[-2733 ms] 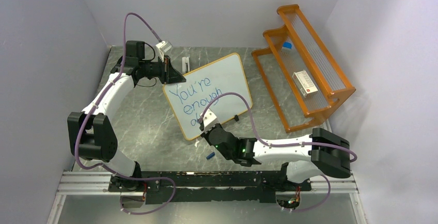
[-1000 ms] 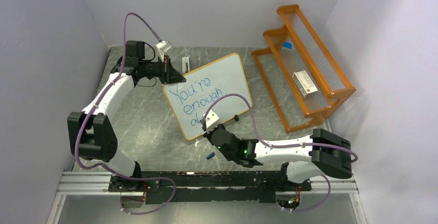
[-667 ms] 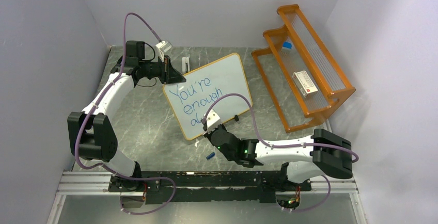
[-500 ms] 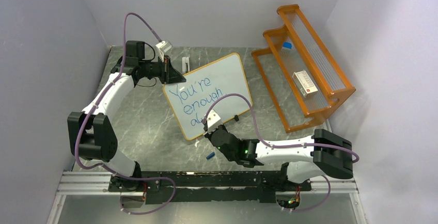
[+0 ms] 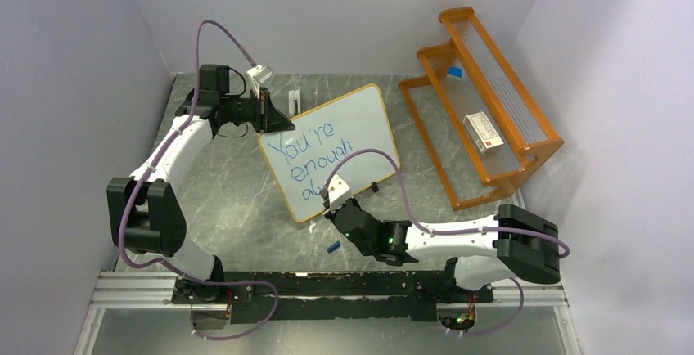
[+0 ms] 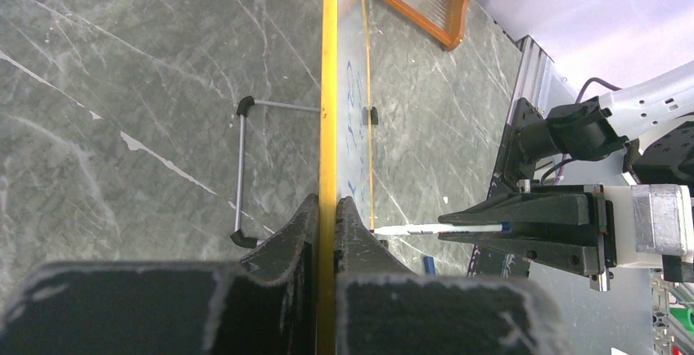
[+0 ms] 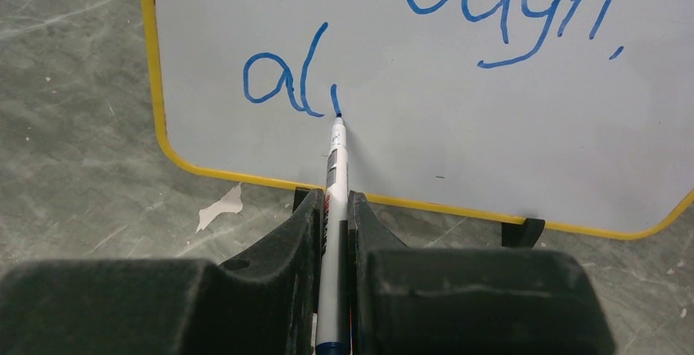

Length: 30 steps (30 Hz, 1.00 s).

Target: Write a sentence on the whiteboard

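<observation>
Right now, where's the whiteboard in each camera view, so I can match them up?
Top external: the whiteboard sits mid-table, angled, between the two arms.
Left wrist: the whiteboard is seen edge-on, running up the centre from the left gripper, which is clamped on its frame.
Right wrist: the whiteboard fills the upper half.
Shared landmark: the black clip foot on its lower edge.

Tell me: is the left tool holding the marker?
No, the left tool clamps the whiteboard by its yellow edge; the marker sits in the right tool.
</observation>
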Motion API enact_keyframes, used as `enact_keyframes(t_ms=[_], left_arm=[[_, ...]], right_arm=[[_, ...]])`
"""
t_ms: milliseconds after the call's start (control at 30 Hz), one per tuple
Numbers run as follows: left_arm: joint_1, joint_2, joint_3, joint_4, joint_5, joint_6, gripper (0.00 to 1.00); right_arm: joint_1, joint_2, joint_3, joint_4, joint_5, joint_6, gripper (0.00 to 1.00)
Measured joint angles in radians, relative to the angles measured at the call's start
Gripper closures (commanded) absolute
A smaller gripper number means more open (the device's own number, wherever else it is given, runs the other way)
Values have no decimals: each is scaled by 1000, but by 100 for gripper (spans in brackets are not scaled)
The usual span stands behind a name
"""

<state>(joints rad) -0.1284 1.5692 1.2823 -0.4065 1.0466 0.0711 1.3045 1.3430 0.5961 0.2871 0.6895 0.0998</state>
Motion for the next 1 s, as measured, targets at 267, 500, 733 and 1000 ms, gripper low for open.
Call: enact_keyframes(t_ms=[267,500,733,1000], left_arm=[[0,0,0,0,0,0,95],[0,0,0,0,0,0,95],[0,0,0,0,0,0,95],[0,0,0,0,0,0,95]], right_arm=[[-2,0,0,11,4,-26,100],[-21,-8,0,37,7,-53,100],[-32,-12,0,47,3,-66,100],[-35,-20,0,33,-7,-57,100]])
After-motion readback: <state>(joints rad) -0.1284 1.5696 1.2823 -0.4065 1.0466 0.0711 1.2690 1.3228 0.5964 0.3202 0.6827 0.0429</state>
